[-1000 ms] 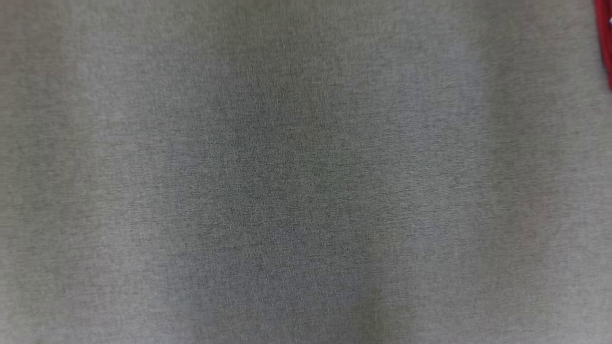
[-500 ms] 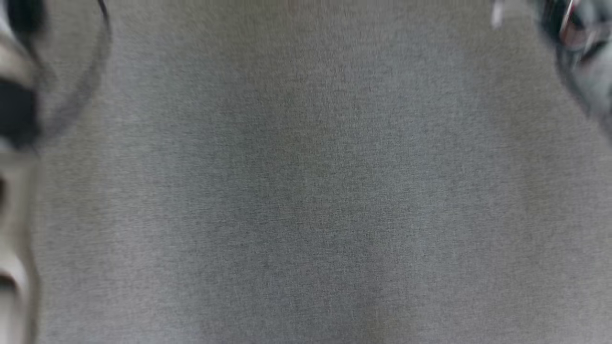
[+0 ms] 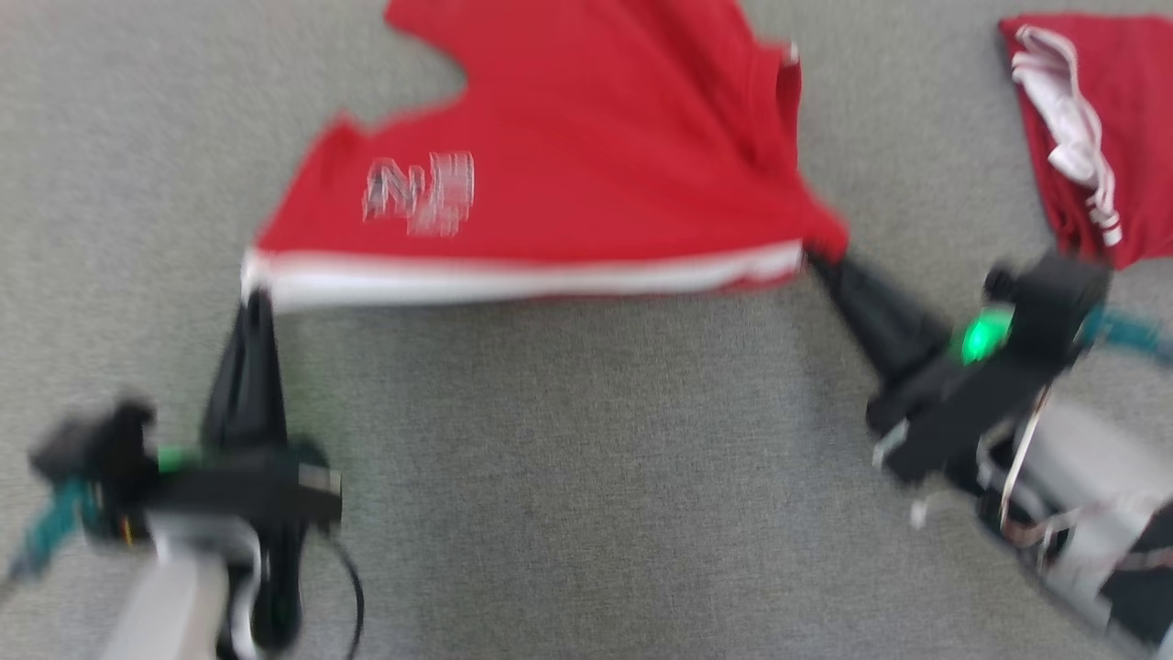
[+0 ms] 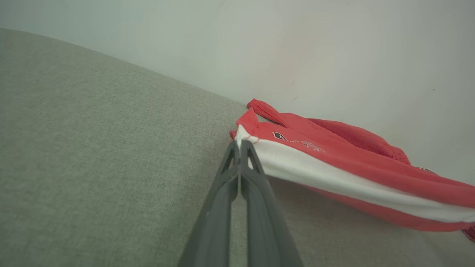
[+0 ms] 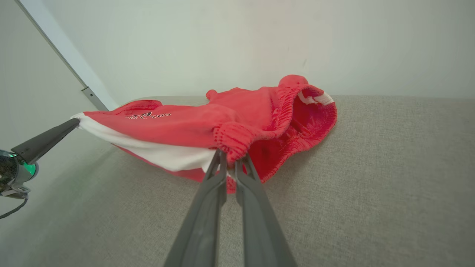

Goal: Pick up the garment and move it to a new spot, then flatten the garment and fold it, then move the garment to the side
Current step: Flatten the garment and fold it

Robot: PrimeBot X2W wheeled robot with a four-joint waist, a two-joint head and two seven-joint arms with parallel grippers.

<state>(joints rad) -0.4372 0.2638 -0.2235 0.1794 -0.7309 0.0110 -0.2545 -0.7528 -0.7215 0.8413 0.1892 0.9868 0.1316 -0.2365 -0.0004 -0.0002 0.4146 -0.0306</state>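
- The red garment [image 3: 568, 174] lies in the upper middle of the head view, spread out on the grey fabric surface [image 3: 586, 477]. It has a blurred white print left of its centre.
- A white stripe [image 3: 531, 280] runs along its lower edge, pulled into a nearly straight line between the two grippers.
- The left gripper [image 3: 256, 298] sits at the stripe's left end, lower left of the head view. Its two dark fingers are pressed together, pinching the white corner of the garment; the left wrist view shows the cloth nipped right at the tips.
- The right gripper [image 3: 812, 260] sits at the stripe's right end, right of centre. Its fingers are nearly together, clamping the ribbed red waistband, which gapes open just beyond the tips in the right wrist view.
- In both wrist views the held edge hangs just above the surface with shadow beneath it.
- A second red cloth with white trim [image 3: 1086, 137] lies folded in the upper right corner of the head view, apart from the garment.
- A pale wall [image 5: 259, 37] rises behind the surface.
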